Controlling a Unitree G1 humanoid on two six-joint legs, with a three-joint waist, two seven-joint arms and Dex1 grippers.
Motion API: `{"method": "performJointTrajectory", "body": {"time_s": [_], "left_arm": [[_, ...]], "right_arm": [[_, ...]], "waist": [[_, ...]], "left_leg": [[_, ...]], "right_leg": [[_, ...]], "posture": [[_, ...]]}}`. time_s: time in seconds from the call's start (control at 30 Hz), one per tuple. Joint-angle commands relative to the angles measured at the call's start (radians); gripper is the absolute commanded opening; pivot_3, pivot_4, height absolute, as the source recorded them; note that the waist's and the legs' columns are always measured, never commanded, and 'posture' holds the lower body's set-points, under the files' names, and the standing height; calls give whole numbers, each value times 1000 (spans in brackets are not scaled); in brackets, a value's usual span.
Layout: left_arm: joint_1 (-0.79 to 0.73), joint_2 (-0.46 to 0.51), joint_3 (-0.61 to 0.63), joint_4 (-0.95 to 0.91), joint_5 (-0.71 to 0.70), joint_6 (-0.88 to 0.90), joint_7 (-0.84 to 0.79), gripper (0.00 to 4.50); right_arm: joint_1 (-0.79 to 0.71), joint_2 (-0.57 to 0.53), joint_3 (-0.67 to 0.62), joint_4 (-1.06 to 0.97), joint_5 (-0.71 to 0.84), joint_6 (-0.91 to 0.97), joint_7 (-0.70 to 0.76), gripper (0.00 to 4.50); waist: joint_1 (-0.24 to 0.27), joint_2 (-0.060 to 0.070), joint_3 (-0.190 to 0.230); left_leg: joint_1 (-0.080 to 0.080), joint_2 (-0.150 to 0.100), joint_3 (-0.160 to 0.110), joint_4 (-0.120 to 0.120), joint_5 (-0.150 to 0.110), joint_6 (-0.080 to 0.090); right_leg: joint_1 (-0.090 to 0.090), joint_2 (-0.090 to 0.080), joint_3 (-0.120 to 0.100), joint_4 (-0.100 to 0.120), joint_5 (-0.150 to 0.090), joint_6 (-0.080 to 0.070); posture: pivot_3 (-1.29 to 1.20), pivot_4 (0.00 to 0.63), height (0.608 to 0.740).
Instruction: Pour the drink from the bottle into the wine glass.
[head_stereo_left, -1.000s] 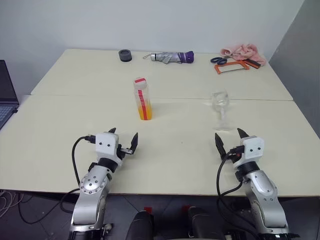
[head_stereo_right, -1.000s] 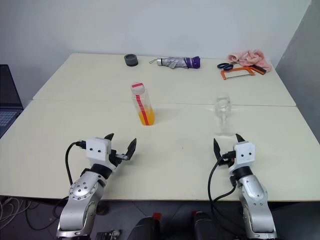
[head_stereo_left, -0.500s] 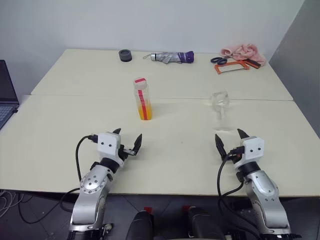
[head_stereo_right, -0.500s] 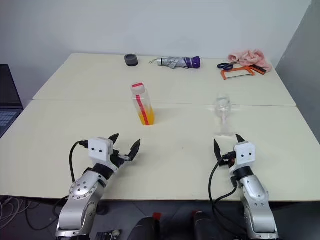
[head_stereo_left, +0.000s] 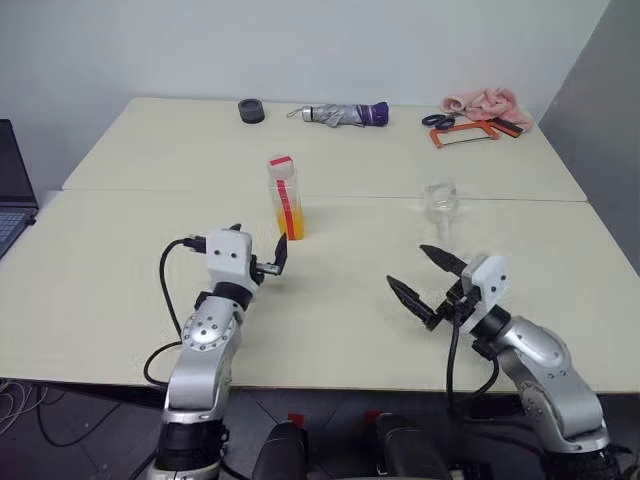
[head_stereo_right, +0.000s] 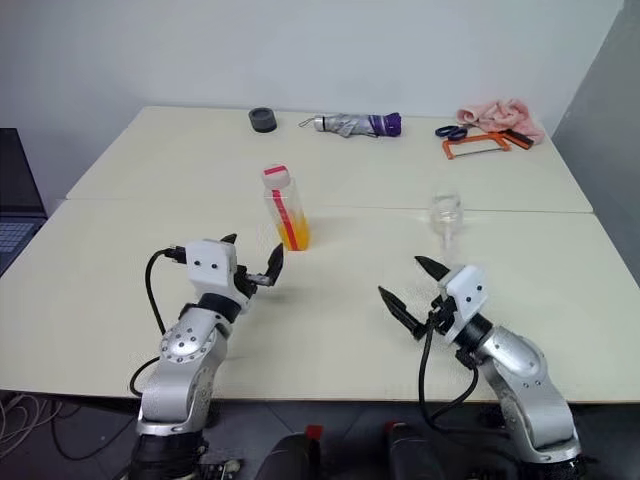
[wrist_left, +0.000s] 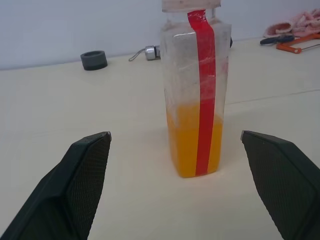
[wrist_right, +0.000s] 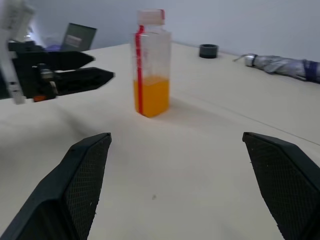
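The bottle (head_stereo_left: 283, 198) stands upright mid-table, capped, its lower part holding the orange drink (wrist_left: 185, 142). My left gripper (head_stereo_left: 258, 245) is open just short of the bottle, pointing at it, fingers (wrist_left: 85, 170) spread wider than the bottle and not touching it. The wine glass (head_stereo_left: 440, 205) stands upright to the right, looking empty. My right gripper (head_stereo_left: 410, 268) is open in front of the glass, turned left toward the bottle (wrist_right: 151, 65), with nothing between its fingers (wrist_right: 85, 165).
Along the far edge of the table (head_stereo_left: 130, 250) lie a black tape roll (head_stereo_left: 250, 110), a folded umbrella (head_stereo_left: 345, 114), scissors, an orange saw (head_stereo_left: 465, 133) and a pink cloth (head_stereo_left: 485, 100). A laptop (head_stereo_left: 12, 180) sits at the left edge.
My left gripper has risen and moved forward, close to the bottle. My right gripper has lifted, shifted left and swung to point left. Both stay open; bottle and glass have not moved.
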Motion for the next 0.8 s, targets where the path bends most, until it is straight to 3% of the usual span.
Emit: {"method": "performJointTrajectory", "body": {"time_s": [0.03,0.8], "left_arm": [[-52,-25,-8,26,13,3,30,4454],[-294,-81,-33,279,64,-50,107,4454]], "right_arm": [[-53,-16,-12,-37,18,25,6,4500],[-93,-9,17,-18,-16,14,20,4500]], "waist": [[0,0,0],[1,0,0]], "left_leg": [[0,0,0,0,0,0],[-1,-1,-1,0,0,0]], "right_leg": [[0,0,0,0,0,0],[0,0,-1,0,1,-1]], "posture": [[0,150,740],[0,150,740]]}}
